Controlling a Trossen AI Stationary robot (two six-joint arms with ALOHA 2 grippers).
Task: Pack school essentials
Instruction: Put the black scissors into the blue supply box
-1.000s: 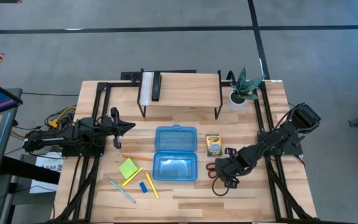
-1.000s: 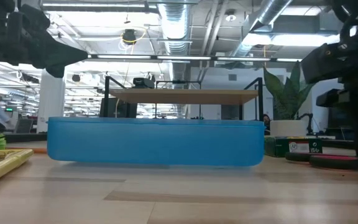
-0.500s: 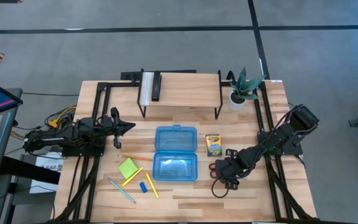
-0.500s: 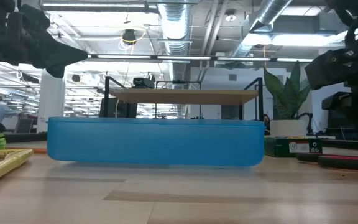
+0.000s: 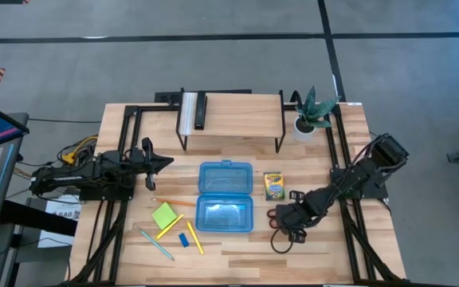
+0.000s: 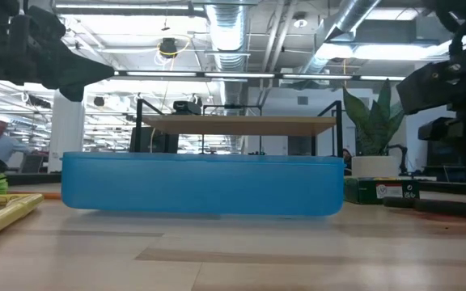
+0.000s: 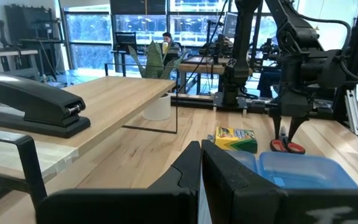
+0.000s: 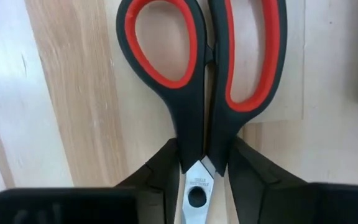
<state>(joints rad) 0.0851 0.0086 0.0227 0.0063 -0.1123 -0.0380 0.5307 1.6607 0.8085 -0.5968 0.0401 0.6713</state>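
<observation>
The red-handled scissors lie flat on the table right of the open blue case. My right gripper points down on them, shut on them. The crayon box lies beside the case's lid. Left of the case lie the lime-green sticky-note pad, yellow pencils, an orange pencil, a light-blue pen and a small blue eraser. My left gripper hangs shut and level at the table's left, holding nothing. My right gripper pinches the scissors' two black handle shanks between its two fingers, just above the pivot screw. The fingers come from above, pointing down, and lie across the scissors. The scissors are closed and lie on the table top.
A wooden shelf with a black stapler stands at the far edge, and a potted plant at the far right. Black frame rails run along both sides. Bare wood lies near the front edge.
My right gripper has sunk slightly onto the scissors, which stay flat on the table.
</observation>
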